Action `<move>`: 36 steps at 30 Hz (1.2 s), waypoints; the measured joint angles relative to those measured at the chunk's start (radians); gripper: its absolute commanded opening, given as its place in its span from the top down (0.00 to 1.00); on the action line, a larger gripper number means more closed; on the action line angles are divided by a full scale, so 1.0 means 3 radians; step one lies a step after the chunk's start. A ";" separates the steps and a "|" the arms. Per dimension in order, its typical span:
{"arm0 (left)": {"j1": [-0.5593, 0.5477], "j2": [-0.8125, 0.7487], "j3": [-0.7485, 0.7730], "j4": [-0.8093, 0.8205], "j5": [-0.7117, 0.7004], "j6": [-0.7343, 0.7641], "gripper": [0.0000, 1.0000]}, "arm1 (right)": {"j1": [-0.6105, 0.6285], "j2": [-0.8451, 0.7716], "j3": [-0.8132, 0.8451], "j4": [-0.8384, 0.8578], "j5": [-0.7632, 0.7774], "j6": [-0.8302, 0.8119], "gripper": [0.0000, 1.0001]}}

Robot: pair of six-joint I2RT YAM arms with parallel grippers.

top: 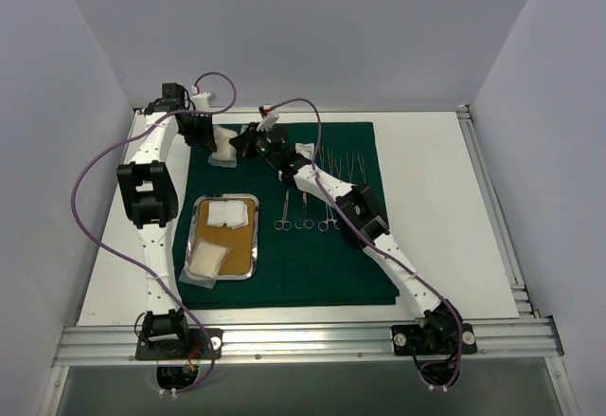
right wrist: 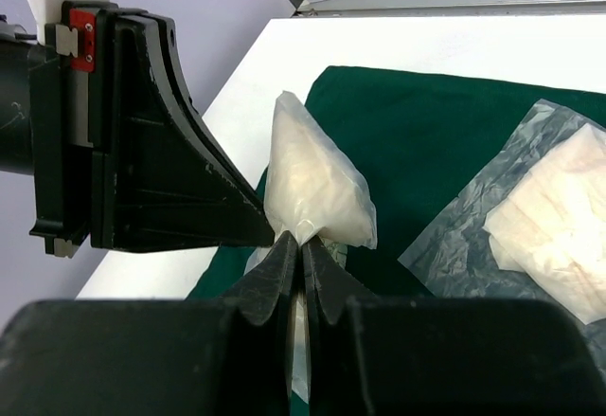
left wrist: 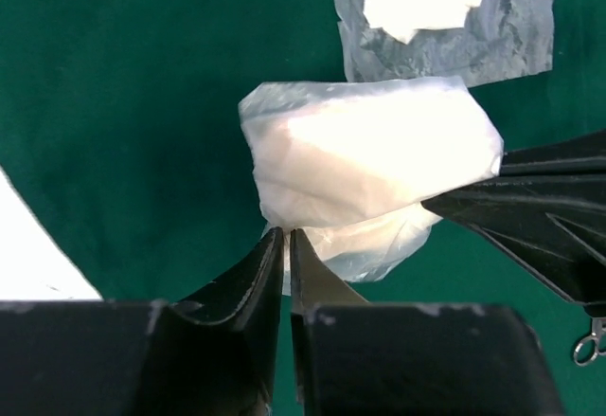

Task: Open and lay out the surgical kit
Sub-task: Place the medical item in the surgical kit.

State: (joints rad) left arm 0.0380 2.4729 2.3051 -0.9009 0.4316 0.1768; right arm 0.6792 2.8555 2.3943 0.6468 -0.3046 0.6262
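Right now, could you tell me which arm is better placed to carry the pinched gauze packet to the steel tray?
Probably left. Both the left gripper and right gripper pinch the gauze packet, but the steel tray lies directly beside the left arm.

no text, label, brand or number can be read anywhere.

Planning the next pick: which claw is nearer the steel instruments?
Right, narrowly. Both pinch one gauze packet: right claw on the side facing the steel instruments, left claw opposite.
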 measured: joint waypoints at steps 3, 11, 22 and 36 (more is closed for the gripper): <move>0.0000 0.0000 -0.0028 -0.0004 0.0051 -0.0006 0.89 | -0.0022 0.0000 0.0000 0.0000 -0.0001 0.0011 1.00; 0.0015 0.0000 -0.0028 -0.0032 0.0117 0.0015 0.43 | -0.0064 0.0000 -0.0137 0.0072 -0.0028 0.0094 1.00; 0.0197 0.0000 -0.0179 -0.0078 0.0608 0.0240 0.37 | -0.0202 -0.0009 -0.0332 0.0430 -0.0357 0.0352 1.00; 0.0207 -0.0432 -0.0594 0.0100 0.1170 0.0308 0.36 | -0.0248 -0.0301 -0.0436 0.0774 -0.0765 0.0397 1.00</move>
State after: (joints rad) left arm 0.1001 2.3432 2.1269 -0.8707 0.7826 0.2691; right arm 0.6048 2.7651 2.2635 0.8791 -0.5343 0.7452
